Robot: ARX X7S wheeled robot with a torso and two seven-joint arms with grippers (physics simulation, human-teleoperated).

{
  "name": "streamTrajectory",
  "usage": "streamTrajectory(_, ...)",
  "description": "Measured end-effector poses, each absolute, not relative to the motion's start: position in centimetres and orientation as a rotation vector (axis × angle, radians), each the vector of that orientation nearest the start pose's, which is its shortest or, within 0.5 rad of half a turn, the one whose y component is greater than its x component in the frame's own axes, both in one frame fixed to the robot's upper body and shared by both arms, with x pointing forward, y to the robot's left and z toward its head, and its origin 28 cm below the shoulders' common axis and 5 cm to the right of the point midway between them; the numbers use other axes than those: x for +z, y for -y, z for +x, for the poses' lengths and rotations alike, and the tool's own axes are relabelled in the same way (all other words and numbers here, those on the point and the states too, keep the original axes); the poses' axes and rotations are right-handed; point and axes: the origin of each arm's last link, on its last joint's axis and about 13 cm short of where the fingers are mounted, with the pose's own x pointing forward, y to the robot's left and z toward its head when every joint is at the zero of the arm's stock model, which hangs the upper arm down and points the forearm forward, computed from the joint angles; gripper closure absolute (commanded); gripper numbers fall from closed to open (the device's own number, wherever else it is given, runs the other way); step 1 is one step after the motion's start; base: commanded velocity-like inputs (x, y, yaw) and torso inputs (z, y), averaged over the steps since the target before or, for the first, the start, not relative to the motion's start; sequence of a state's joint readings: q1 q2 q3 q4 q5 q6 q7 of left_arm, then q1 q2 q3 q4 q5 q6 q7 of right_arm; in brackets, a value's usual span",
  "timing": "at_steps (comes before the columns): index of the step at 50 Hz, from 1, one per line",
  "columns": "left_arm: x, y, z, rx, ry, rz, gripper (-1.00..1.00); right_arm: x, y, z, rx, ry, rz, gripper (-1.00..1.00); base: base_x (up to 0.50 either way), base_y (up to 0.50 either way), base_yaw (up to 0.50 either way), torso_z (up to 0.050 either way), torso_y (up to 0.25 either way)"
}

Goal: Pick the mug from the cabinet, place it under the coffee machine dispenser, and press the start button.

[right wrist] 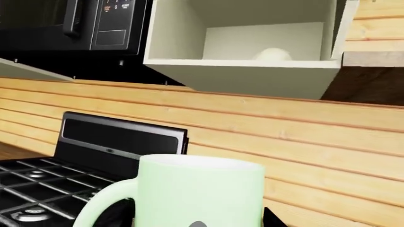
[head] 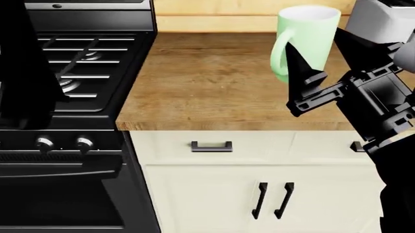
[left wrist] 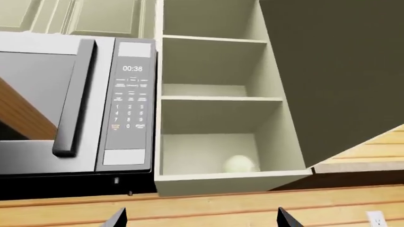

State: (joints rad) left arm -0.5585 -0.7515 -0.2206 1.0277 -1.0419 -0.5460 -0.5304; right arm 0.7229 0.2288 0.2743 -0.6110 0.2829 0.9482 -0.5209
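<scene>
The pale mint-green mug (head: 310, 36) with its loop handle to the left is held upright over the wooden counter (head: 207, 87) by my right gripper (head: 327, 53), whose black fingers sit on both sides of it. In the right wrist view the mug (right wrist: 196, 194) fills the space between the jaws. My left gripper (left wrist: 198, 220) is open and empty, raised in front of the open wall cabinet (left wrist: 221, 118); only its two fingertips show. The coffee machine dispenser is out of view.
A microwave (left wrist: 75, 104) hangs left of the cabinet, which has an open front. A pale round object (left wrist: 241, 164) lies on the cabinet's bottom shelf. A black gas stove (head: 71, 73) is left of the counter. A white appliance (head: 386, 17) stands at the counter's back right.
</scene>
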Motion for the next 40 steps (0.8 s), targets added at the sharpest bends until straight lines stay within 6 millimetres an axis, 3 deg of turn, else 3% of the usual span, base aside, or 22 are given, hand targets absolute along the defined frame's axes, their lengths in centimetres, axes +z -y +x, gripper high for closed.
streamTrajectory(40, 28.89, -25.61, 15.97, -0.174, 0.820, -0.021, -1.00, 25.61, 17.00, 25.86, 0.415, 0.441, -0.015, 1.00, 0.00, -0.50, 0.00, 0.000, 0.000)
